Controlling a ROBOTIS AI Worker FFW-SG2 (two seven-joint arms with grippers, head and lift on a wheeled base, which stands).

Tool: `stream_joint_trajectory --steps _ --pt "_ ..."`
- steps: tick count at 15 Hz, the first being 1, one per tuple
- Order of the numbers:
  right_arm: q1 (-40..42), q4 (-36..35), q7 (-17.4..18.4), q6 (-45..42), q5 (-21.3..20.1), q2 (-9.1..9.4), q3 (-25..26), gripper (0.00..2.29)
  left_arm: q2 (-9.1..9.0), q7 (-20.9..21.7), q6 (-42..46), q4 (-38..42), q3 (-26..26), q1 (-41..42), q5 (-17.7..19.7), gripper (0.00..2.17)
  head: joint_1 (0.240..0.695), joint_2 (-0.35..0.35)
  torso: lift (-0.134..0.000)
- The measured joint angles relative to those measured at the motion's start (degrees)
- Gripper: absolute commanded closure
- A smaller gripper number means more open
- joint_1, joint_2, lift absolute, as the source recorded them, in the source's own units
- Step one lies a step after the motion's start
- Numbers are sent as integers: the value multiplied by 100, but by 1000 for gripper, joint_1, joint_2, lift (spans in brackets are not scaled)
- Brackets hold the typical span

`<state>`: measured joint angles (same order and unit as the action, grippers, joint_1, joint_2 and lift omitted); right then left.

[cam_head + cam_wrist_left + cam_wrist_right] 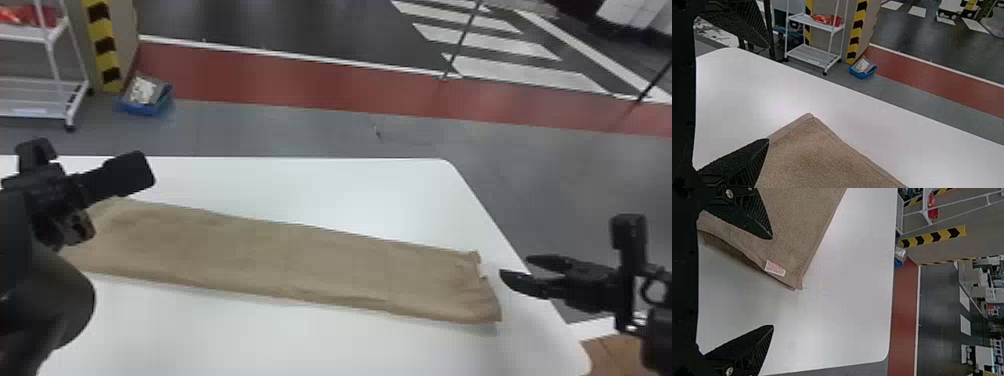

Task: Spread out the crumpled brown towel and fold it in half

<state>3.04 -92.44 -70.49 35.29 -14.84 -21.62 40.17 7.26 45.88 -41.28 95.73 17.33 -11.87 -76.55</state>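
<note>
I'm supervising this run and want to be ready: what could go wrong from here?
The open left gripper has one finger seemingly close to a corner of the brown towel, and might snag it. The open right gripper is near the white tag, so a careless move could rumple that uneven end.

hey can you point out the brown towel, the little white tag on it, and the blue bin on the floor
Brown towel [290, 260]: head view, middle of its upper face.
White tag [775, 268]: right wrist view, middle of its face.
Blue bin [144, 108]: head view, its near wall.
</note>
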Motion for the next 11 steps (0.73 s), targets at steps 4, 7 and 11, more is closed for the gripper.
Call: stream_joint_trajectory --steps 4,7,11 --pt "0 -3 0 0 18 14 0 87 12 22 1 24 -2 34 -22 29 695 -297 -124" --pt "0 -3 0 0 54 16 0 87 13 54 1 34 6 54 -31 29 695 -297 -124" --pt "3 -3 0 -11 94 11 18 87 13 88 1 117 7 109 -61 33 695 -299 -124"
